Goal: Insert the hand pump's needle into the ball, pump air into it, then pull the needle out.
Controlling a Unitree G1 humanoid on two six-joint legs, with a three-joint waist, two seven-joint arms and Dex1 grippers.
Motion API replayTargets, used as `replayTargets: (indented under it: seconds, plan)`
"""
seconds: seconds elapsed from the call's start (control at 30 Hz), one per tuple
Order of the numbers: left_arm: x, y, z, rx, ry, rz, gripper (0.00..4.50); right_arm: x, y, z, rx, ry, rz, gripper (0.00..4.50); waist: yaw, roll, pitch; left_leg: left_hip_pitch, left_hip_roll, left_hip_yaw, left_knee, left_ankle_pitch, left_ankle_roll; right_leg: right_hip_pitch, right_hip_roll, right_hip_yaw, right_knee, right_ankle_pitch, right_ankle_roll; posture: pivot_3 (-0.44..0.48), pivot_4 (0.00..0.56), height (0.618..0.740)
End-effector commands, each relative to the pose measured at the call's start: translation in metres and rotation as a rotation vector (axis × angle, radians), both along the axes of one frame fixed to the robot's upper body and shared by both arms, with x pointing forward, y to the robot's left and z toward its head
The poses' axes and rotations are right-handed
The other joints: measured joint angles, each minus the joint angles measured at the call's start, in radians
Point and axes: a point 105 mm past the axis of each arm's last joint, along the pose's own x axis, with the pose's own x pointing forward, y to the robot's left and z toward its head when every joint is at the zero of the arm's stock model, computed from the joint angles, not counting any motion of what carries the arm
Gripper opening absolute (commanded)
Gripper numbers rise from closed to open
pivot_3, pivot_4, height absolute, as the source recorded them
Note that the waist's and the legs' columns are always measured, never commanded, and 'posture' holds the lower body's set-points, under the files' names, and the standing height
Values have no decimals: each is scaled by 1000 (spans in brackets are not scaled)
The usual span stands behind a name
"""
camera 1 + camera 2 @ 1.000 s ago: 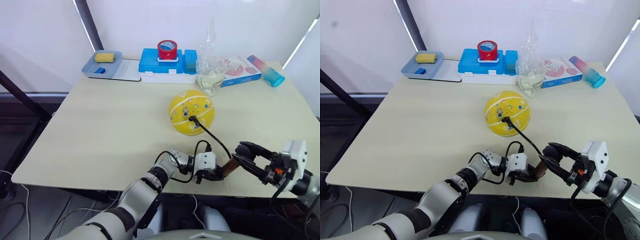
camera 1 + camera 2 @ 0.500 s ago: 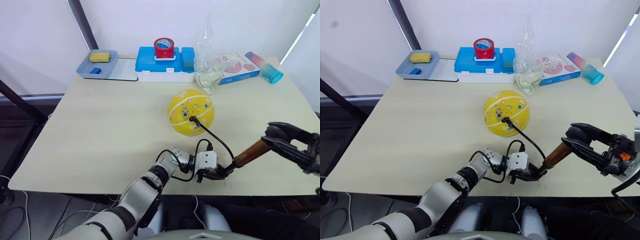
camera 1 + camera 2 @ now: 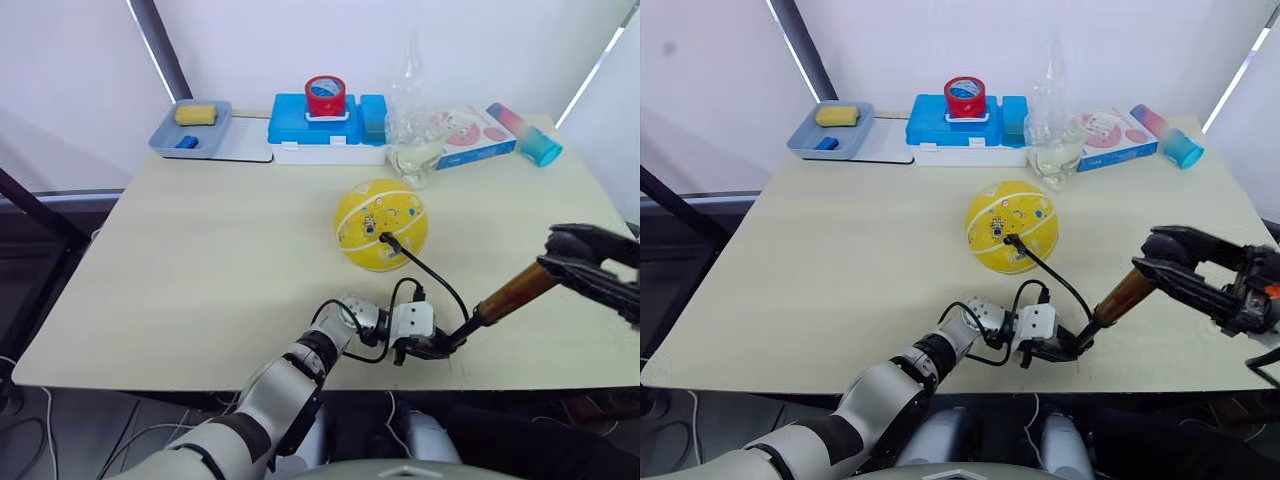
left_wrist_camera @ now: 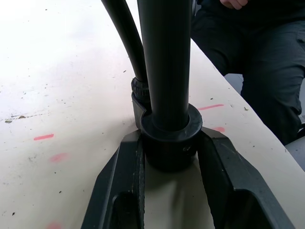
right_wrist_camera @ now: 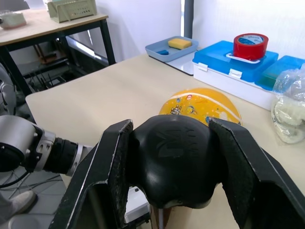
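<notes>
The yellow ball (image 3: 380,225) rests mid-table. A black fitting (image 3: 386,240) sits against its side; the needle's pin is hidden in the ball. From the fitting a black hose (image 3: 435,278) curves to the base of the hand pump (image 3: 512,294), whose bronze body slants up to the right. My left gripper (image 3: 440,345) lies on the table, shut on the pump's black base cap (image 4: 169,140). Out to the right, my right gripper (image 3: 562,262) is shut on the pump's black handle knob (image 5: 174,162).
Along the far edge stand a grey tray (image 3: 160,145) with a yellow sponge, a blue box (image 3: 300,130) with a red tape roll on it, a clear plastic bag (image 3: 418,120), a pink box (image 3: 480,135) and a blue-pink tube (image 3: 530,135). A person's legs (image 4: 257,62) show past the near table edge.
My right gripper has moved right and away from the left one with the handle, so a longer stretch of bronze pump shows between them. The left gripper and ball stayed put.
</notes>
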Motion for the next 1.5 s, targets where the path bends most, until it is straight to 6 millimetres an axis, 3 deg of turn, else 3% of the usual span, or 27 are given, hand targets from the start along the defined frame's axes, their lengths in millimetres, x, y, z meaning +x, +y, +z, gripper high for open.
replayTargets:
  seconds: [0.03,0.23,0.4,0.57,0.83,0.93,1.03,1.23,1.3,1.4,1.5]
  plan:
    - [-13,11,-22,96,49,-40,1107,9,-3,-34,-36,49,-55,2015,-1,-1,-1,0,0,1,0,0,0,0,0,2,0,0,1,0,150,737]
    - [-12,9,-20,89,46,-37,1107,13,6,-92,-36,136,-66,2015,-4,-4,-6,0,-2,5,0,-1,2,-2,6,26,0,-1,6,0,150,737]
    - [-11,9,-20,90,45,-34,1107,12,9,-112,-77,138,-59,2015,-9,-5,-7,0,-4,7,1,-2,3,-3,12,47,0,-1,11,0,150,737]
    - [-12,9,-20,90,46,-36,1107,14,8,-88,-60,51,-47,2015,-13,-5,-8,0,-7,7,1,-2,3,-4,15,60,0,-3,15,0,150,737]
    - [-13,9,-20,91,48,-39,1107,9,-1,-23,-31,-88,-36,2015,-15,-5,-7,-2,-10,5,1,-2,3,-4,17,67,0,-4,19,0,150,737]
    - [-13,9,-21,93,48,-39,1107,7,-4,1,-20,-132,-34,2015,-15,-5,-7,-2,-10,5,1,-2,3,-4,12,54,2,-4,18,0,150,737]
    - [-13,9,-21,93,48,-42,1107,4,-8,21,-16,-167,-36,2015,-14,-5,-7,0,-10,6,1,-2,3,-4,-5,30,3,-1,20,0,150,737]
    - [-13,8,-20,90,46,-43,1107,1,-13,56,5,-229,-35,2015,-14,-4,-7,0,-11,5,1,-2,4,-4,-19,11,2,1,19,0,150,737]
    - [-13,8,-20,88,46,-43,1107,1,-11,60,14,-230,-28,2015,-14,-4,-6,-1,-11,4,1,-2,4,-4,-22,10,2,1,19,0,150,737]
    - [-13,8,-19,87,46,-43,1107,4,-7,49,-4,-181,-16,2015,-13,-3,-6,-2,-11,3,1,-2,4,-5,-22,9,1,1,19,0,150,737]
    - [-13,8,-19,86,45,-43,1107,10,-8,18,-61,-87,-27,2015,-13,-5,-7,-2,-12,4,1,-3,4,-4,-24,1,1,1,19,0,150,737]
